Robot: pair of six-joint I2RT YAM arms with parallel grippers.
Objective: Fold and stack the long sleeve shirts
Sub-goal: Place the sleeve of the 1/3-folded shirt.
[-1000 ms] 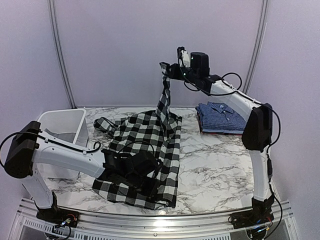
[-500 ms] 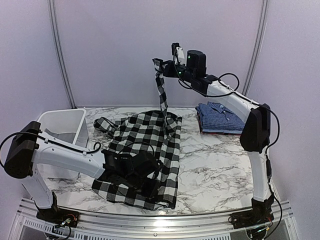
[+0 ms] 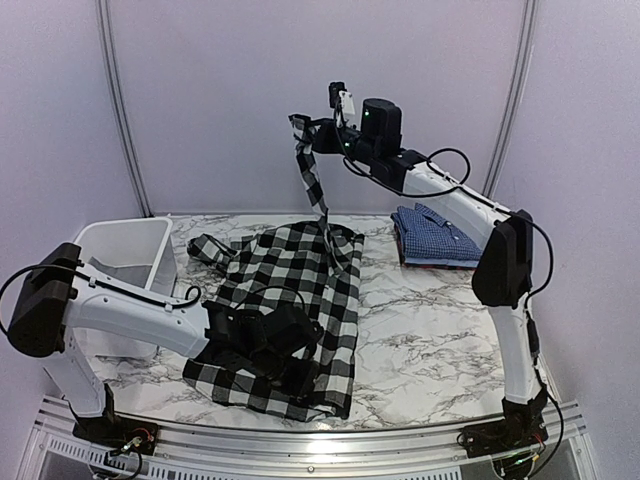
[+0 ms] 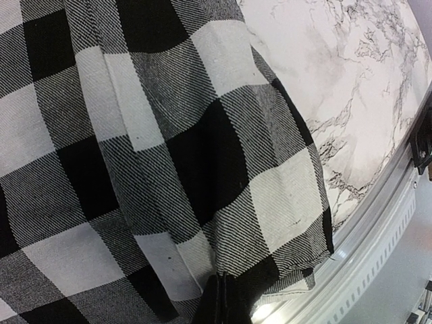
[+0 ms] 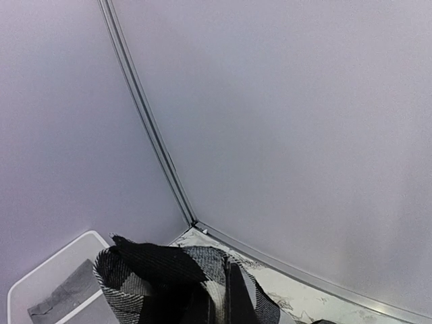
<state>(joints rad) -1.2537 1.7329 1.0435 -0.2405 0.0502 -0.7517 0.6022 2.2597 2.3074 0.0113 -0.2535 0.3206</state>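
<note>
Hanging from the pinched-shut right gripper (image 3: 322,136), the sleeve (image 3: 311,182) of the buffalo-check shirt (image 3: 300,268) ran near-vertical, high over the shirt's body on the marble table (image 3: 430,340). The left gripper (image 4: 221,300) was clamped on its near hem. The folded blue checked shirt (image 3: 440,235) lay to the right, nearer the right arm.

The marble-patterned table (image 3: 430,330) carries the buffalo-check shirt (image 3: 310,270), a folded blue shirt (image 3: 440,235) and a white bin (image 3: 122,224).

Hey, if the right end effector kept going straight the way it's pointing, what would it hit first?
Beyond the checked shirt sleeve that the right end effector grips, probably air, then the back wall near its corner seam. The bin sits lower, likely under that line; depth is unclear.
</note>
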